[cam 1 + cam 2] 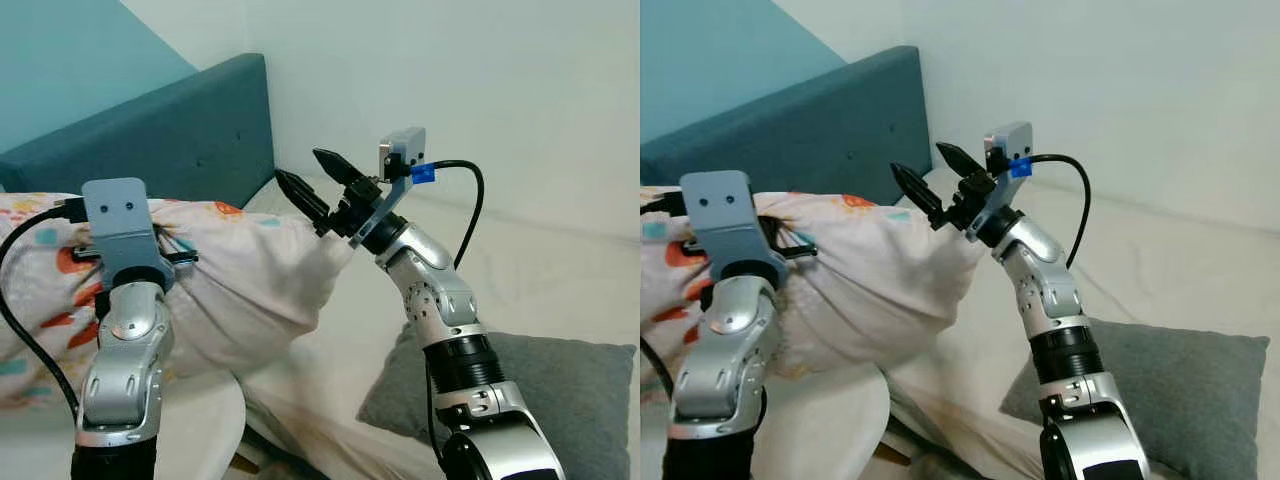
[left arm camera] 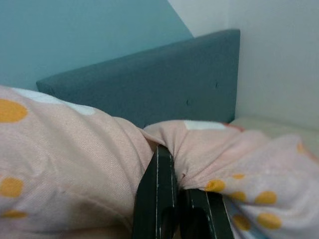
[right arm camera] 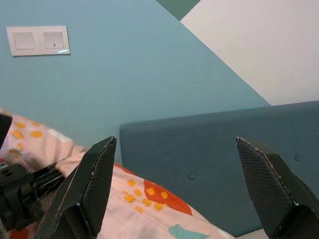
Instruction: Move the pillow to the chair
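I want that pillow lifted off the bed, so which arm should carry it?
Probably the left: the left claw is shut on a fold of the pillow, while the right claw is open at the pillow's corner, gripping nothing.

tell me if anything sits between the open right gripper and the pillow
Nothing visible does. The right gripper hangs open just above the patterned pillow's near corner, with only air between. The left gripper already pinches a fold of it.

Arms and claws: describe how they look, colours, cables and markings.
Both arms are silver metal with black joint rings. The left claw and right claw each have long black fingers. Grey-blue camera boxes sit at the wrists, black cables loop alongside, and a blue plug marks the right one.
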Controlling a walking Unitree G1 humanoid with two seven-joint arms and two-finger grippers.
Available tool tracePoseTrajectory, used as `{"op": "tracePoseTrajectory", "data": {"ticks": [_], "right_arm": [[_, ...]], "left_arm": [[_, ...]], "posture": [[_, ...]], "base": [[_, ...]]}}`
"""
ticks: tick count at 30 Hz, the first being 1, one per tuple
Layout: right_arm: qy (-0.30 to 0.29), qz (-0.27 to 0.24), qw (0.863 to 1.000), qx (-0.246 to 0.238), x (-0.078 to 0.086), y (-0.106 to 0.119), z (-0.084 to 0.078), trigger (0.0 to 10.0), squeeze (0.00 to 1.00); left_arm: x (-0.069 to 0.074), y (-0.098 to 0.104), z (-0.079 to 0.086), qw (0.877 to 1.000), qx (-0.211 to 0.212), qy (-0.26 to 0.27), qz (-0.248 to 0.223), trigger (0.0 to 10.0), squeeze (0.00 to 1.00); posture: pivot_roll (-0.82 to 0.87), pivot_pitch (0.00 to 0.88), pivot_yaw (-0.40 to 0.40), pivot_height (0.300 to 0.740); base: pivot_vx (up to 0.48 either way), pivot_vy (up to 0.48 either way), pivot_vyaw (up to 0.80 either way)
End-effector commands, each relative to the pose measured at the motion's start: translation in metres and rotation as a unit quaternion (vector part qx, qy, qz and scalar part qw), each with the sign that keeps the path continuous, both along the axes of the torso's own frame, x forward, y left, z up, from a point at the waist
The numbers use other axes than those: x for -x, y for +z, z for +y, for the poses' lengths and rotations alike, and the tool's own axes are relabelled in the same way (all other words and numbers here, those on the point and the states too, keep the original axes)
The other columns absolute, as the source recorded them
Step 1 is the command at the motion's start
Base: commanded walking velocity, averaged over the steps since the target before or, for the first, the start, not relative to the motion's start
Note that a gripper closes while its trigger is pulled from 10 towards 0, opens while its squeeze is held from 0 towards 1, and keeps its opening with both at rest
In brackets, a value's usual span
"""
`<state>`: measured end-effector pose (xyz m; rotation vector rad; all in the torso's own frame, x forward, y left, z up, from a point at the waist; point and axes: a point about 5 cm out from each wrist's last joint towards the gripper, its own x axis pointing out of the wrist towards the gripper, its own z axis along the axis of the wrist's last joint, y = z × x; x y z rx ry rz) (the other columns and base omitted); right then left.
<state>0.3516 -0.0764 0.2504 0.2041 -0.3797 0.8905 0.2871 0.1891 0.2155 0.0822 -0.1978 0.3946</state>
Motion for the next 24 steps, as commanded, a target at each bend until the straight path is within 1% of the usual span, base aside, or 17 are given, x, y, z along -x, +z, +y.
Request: {"op": "tracePoseTrajectory", "data": {"ticks": [1, 3, 4, 5, 8, 9, 10, 12, 13, 15, 16, 18, 19, 21, 24], "right_arm": [[-0.002, 0.002, 1.000, 0.006, 0.000, -0.003, 0.000, 10.0, 0.00], [0.000, -0.001, 1.000, 0.010, 0.001, -0.004, 0.002, 10.0, 0.00], [0.001, 0.003, 1.000, 0.014, 0.002, -0.007, 0.005, 10.0, 0.00], [0.001, 0.003, 1.000, 0.014, 0.002, -0.007, 0.005, 10.0, 0.00], [0.002, 0.009, 1.000, 0.021, 0.004, -0.013, 0.010, 10.0, 0.00], [-0.005, 0.018, 1.000, 0.024, 0.002, -0.018, 0.009, 10.0, 0.00], [-0.005, 0.018, 1.000, 0.024, 0.002, -0.018, 0.009, 10.0, 0.00], [-0.014, 0.029, 0.999, 0.027, 0.000, -0.024, 0.007, 10.0, 0.00], [-0.027, 0.040, 0.998, 0.028, -0.002, -0.029, 0.002, 10.0, 0.00], [-0.030, 0.043, 0.998, 0.027, -0.002, -0.030, 0.001, 10.0, 0.00], [-0.039, 0.048, 0.998, 0.028, -0.004, -0.032, -0.004, 10.0, 0.00], [-0.042, 0.050, 0.997, 0.028, -0.004, -0.033, -0.005, 10.0, 0.00], [-0.052, 0.054, 0.997, 0.030, -0.005, -0.035, -0.010, 10.0, 0.00], [-0.052, 0.054, 0.997, 0.030, -0.005, -0.035, -0.010, 10.0, 0.00], [-0.077, 0.071, 0.994, 0.028, -0.005, -0.042, -0.020, 10.0, 0.00]], "left_arm": [[0.003, 0.002, -0.001, 1.000, -0.004, 0.007, -0.014, 10.0, 0.00], [0.003, -0.005, 0.001, 1.000, 0.004, 0.010, -0.002, 10.0, 0.00], [0.003, -0.009, 0.001, 1.000, 0.017, 0.006, 0.002, 10.0, 0.00], [0.003, -0.009, 0.001, 1.000, 0.017, 0.006, 0.002, 10.0, 0.00], [0.002, -0.012, 0.001, 0.999, 0.041, -0.005, 0.000, 10.0, 0.00], [0.002, -0.016, 0.001, 0.999, 0.053, -0.006, 0.010, 10.0, 0.00], [0.002, -0.016, 0.001, 0.999, 0.053, -0.006, 0.010, 10.0, 0.00], [0.001, -0.020, 0.002, 0.998, 0.066, -0.007, 0.023, 10.0, 0.00], [0.002, -0.025, 0.001, 0.997, 0.068, -0.007, 0.035, 10.0, 0.00], [0.002, -0.026, 0.001, 0.997, 0.069, -0.008, 0.037, 10.0, 0.00], [0.003, -0.030, 0.000, 0.997, 0.056, -0.010, 0.043, 10.0, 0.00], [0.003, -0.031, 0.000, 0.998, 0.048, -0.011, 0.045, 10.0, 0.00], [0.006, -0.032, -0.003, 0.999, 0.024, -0.019, 0.044, 10.0, 0.00], [0.006, -0.032, -0.003, 0.999, 0.024, -0.019, 0.044, 10.0, 0.00], [0.009, -0.034, -0.006, 0.998, -0.014, -0.036, 0.042, 10.0, 0.00]], "posture": [[0.08, 0.000, -0.012, 0.740], [0.08, 0.000, -0.011, 0.740], [0.08, 0.000, -0.014, 0.740], [0.08, 0.000, -0.014, 0.740], [0.08, 0.000, -0.014, 0.740], [0.08, 0.000, -0.018, 0.740], [0.08, 0.000, -0.018, 0.740], [0.08, 0.000, -0.018, 0.740], [0.08, 0.000, -0.019, 0.740], [0.08, 0.000, -0.019, 0.740], [0.08, 0.000, -0.021, 0.740], [0.08, 0.000, -0.021, 0.740], [0.08, 0.000, -0.025, 0.740], [0.08, 0.000, -0.025, 0.740], [0.08, 0.000, -0.030, 0.740]], "base": [[0.000, 0.000, 0.70], [0.000, 0.000, 0.70], [0.000, 0.000, 0.70], [0.000, 0.000, 0.70], [0.000, 0.000, 0.70], [0.000, 0.000, 0.71], [0.000, 0.000, 0.71], [0.000, 0.000, 0.71], [-0.480, 0.000, 0.71], [-0.480, 0.000, 0.71], [-0.480, 0.000, 0.71], [-0.480, 0.000, 0.71], [0.000, 0.000, 0.71], [0.000, 0.000, 0.71], [0.000, 0.000, 0.70]]}}
